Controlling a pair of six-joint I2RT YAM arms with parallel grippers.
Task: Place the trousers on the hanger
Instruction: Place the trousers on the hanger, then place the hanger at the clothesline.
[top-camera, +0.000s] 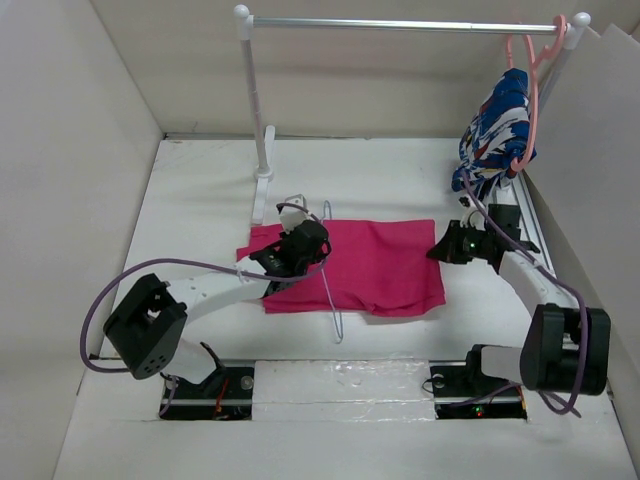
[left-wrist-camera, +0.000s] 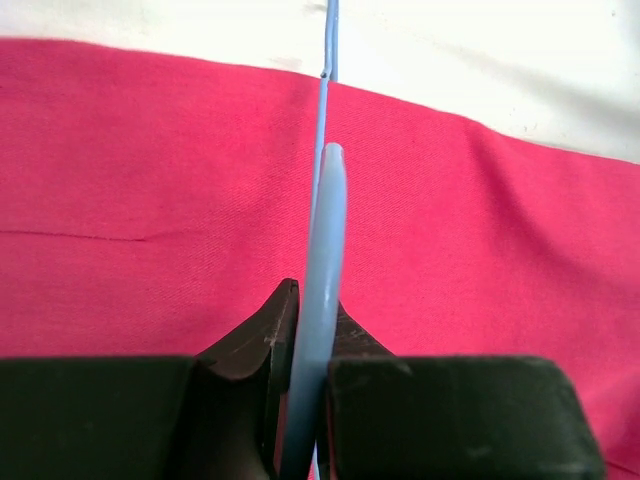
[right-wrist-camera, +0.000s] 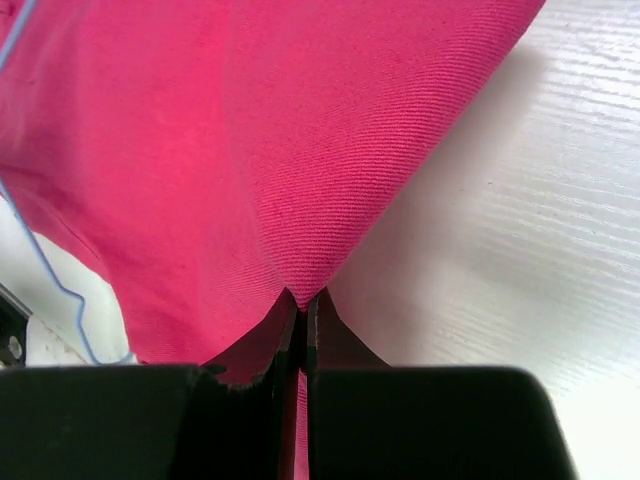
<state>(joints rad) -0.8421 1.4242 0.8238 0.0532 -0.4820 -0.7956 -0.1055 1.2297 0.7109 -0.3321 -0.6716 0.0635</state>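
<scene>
While the left tool (top-camera: 298, 247) is clamped on the light-blue hanger (left-wrist-camera: 327, 230) over the magenta trousers (top-camera: 385, 265) lying on the surface (top-camera: 400, 180), the right tool (right-wrist-camera: 301, 300) pinches their edge, so threading cloth through the frame seems next.

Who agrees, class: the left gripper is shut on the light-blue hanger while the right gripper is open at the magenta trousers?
Wrong about the right gripper: the right wrist view shows it shut on a fold of the magenta trousers. The left gripper is indeed shut on the light-blue hanger.
</scene>
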